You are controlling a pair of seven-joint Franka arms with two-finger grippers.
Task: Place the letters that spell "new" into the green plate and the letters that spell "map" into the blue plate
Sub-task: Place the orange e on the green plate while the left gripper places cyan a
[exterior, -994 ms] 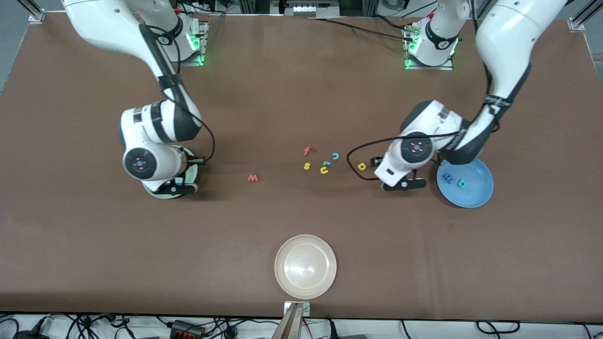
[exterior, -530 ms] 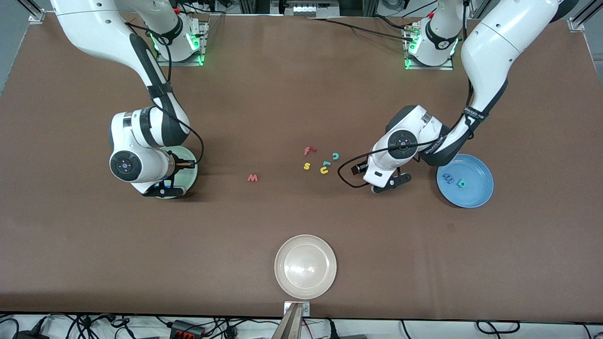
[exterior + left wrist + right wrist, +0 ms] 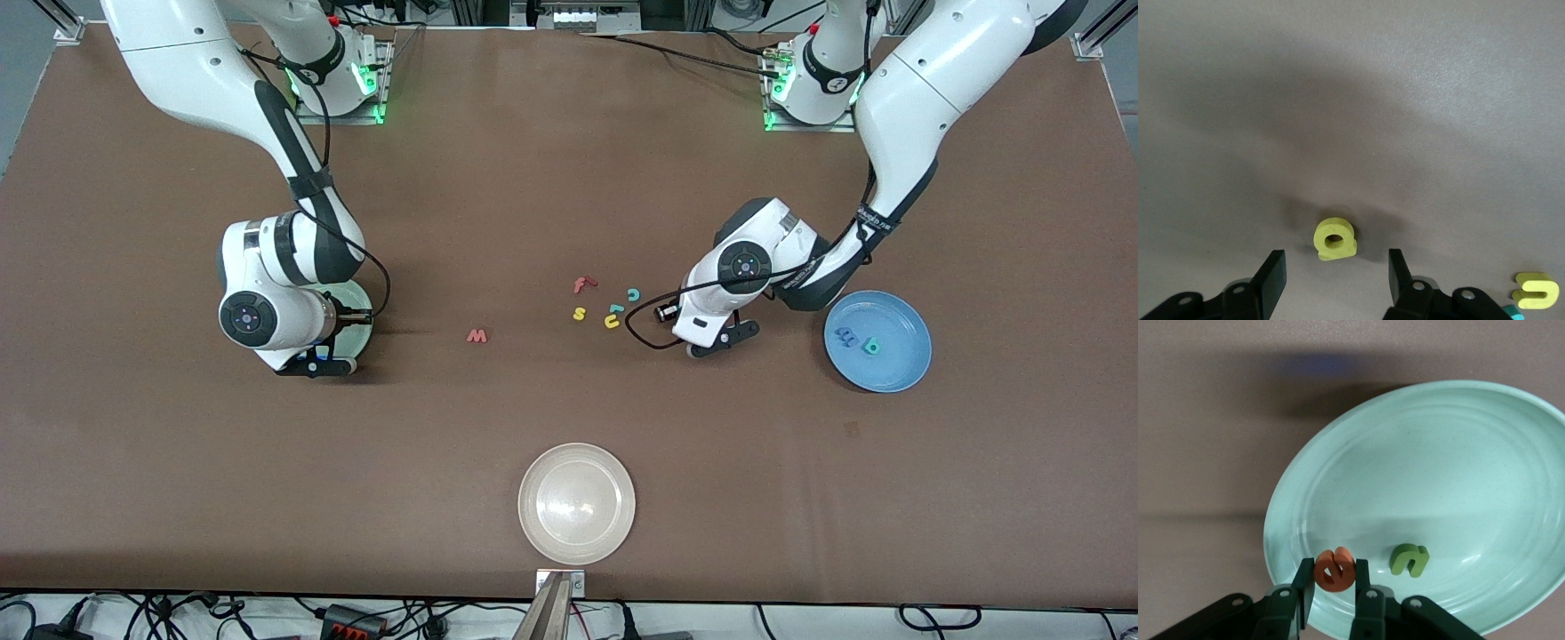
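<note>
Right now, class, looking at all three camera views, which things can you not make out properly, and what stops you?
- Yellow a: hidden in the front view by the left arm's wrist.
- Left gripper: fingertips unseen in the front view; wrist view cuts its body off.
- Green plate: mostly covered by the right arm in the front view, hiding the orange e and green n.
- Right gripper: under its own wrist in the front view.

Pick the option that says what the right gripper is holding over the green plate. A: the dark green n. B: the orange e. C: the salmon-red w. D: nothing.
B: in the right wrist view the right gripper is shut on the orange e above the green plate, while the dark green n already lies in the plate.
</note>
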